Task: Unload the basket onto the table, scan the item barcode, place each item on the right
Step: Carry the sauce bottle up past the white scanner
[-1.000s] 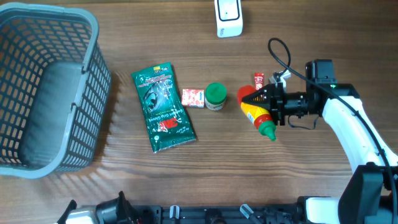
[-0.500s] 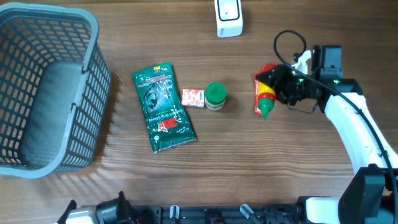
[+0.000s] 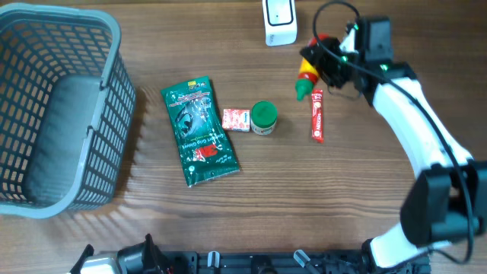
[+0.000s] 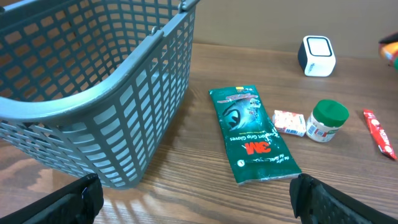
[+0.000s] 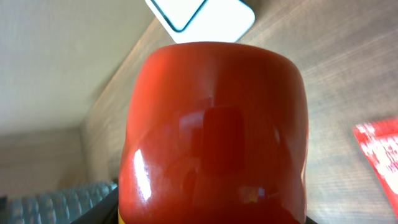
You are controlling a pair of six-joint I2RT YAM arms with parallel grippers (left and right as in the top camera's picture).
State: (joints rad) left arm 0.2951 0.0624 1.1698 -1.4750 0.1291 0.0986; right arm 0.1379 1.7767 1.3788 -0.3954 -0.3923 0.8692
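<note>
Beside the scanner, the right gripper clasps the bottle.

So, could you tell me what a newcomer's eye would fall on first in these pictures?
The right gripper grips a red-and-yellow bottle just beside the white scanner at the table's far edge, and the bottle's red end fills the right wrist view. The big grey basket takes up the left side. Between them lie a green packet, a small box, a green-lidded jar and a red stick.
</note>
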